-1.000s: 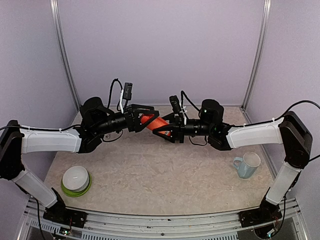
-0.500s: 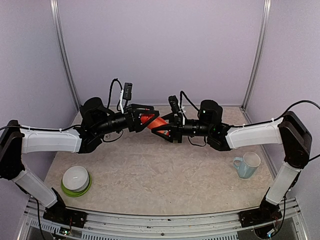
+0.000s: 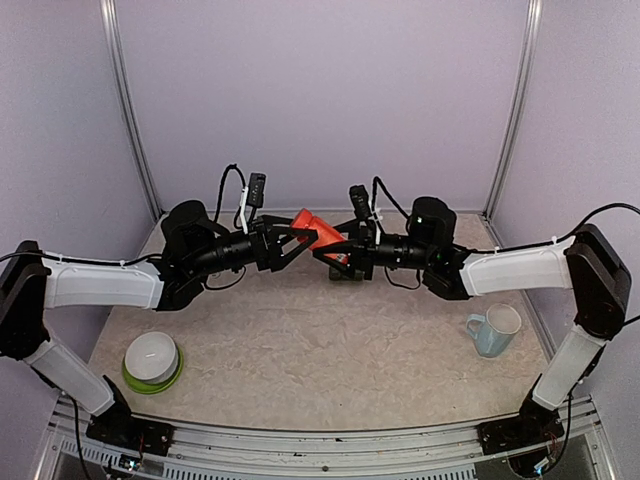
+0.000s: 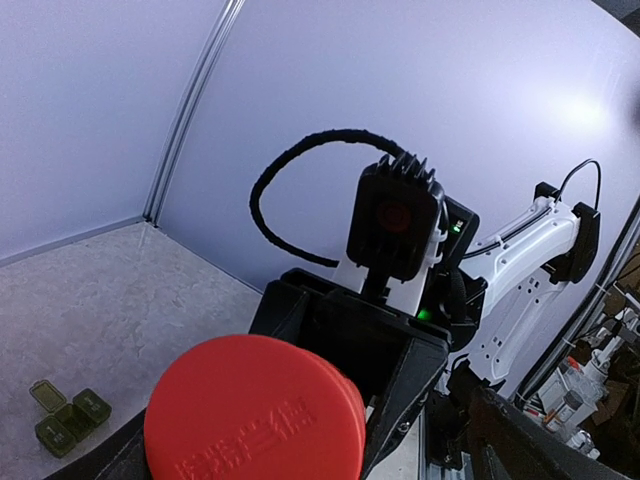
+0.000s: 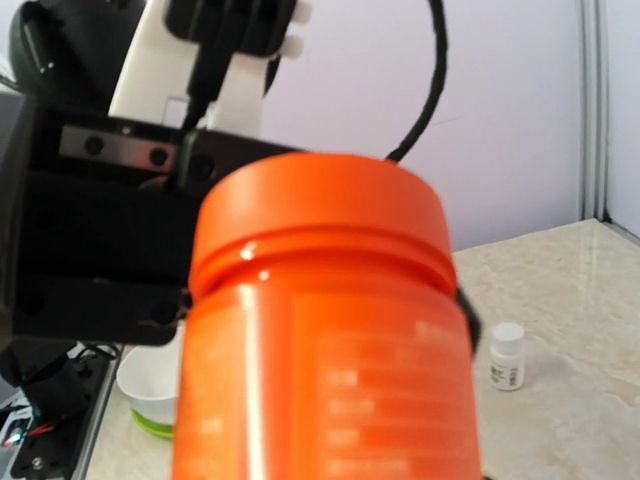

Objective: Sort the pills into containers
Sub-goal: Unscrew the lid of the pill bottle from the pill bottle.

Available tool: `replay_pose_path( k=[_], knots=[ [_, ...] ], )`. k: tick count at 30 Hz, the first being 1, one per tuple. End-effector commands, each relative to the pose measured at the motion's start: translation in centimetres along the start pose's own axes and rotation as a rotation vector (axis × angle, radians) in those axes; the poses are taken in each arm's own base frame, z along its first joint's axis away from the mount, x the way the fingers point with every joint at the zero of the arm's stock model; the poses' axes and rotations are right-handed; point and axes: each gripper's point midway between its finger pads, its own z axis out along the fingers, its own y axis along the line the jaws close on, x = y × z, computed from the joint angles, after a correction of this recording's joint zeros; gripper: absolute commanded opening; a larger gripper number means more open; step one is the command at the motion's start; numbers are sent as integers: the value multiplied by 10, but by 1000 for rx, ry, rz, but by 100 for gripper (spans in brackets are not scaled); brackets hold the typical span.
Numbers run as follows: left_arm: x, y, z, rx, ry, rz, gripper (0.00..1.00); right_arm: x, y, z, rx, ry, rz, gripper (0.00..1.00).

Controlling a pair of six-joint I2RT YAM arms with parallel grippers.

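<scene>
Item: containers, plain only in your left wrist view, on the table below your grippers: left gripper spread wide, empty; right gripper clamping the orange bottle.

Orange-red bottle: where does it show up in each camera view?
Top external: orange-red bottle at centre, between the two arms.
Left wrist: bottle bottom centre, cap toward camera.
Right wrist: bottle fills the middle.
Shared landmark: marbled tabletop.

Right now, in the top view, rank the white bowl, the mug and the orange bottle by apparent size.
1. white bowl, barely ahead
2. mug, nearly alike with the bowl
3. orange bottle, smallest showing, but partly hidden and lifted toward the camera, so unsure
</scene>
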Motion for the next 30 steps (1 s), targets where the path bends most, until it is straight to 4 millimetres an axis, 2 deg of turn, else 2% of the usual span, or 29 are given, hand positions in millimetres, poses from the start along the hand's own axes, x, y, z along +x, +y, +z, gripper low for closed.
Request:
replay_pose_path(
  k=[1, 11, 21, 30],
  knots=[
    [-7, -20, -3, 72, -20, 34, 95, -22, -20, -16, 109, -60, -31, 11],
    [-5, -20, -9, 48, -19, 39, 95, -33, -18, -26, 112, -79, -65, 11],
    [-30, -6, -19, -19, -30, 109, 99, -33, 16, -26, -76, -81, -104, 11],
    [-31, -13, -9, 56, -3, 151, 99, -26, 30, -15, -166, -61, -89, 11]
  ],
)
